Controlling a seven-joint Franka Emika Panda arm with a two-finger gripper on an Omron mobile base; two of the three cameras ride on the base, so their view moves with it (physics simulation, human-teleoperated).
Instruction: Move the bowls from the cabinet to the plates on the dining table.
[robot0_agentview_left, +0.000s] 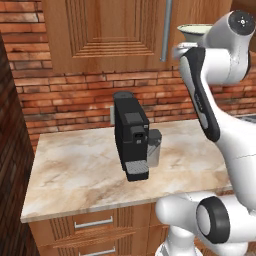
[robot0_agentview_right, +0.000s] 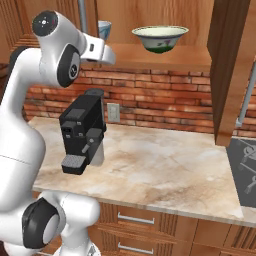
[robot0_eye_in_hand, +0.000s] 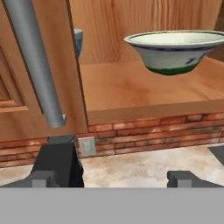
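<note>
Gripper (robot0_eye_in_hand: 111, 178) tips are standing wide apart at the bottom of the hand view, holding nothing. Upper right, the pale bowl (robot0_eye_in_hand: 175, 51) is sitting on the cabinet shelf (robot0_eye_in_hand: 144, 89); the bluish bowl (robot0_eye_in_hand: 78, 40) is peeking from behind the closed door (robot0_eye_in_hand: 39, 65) at upper left.

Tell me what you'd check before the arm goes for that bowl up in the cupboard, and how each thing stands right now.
1. Cabinet open on the bowl's side: ok; its right door swung out, the shelf bare to view.
2. Cream-green bowl upright on the shelf: ok.
3. Tool open and empty: ok; finger tips spread wide, nothing between them.
4. Tool level with the bowl: ok; it sits above the shelf edge.
5. Closed left door and its bar handle clear of the path: cannot tell; they stand close on the tool's left.
6. Second bowl reachable: cannot tell; half hidden behind the closed door.
</note>
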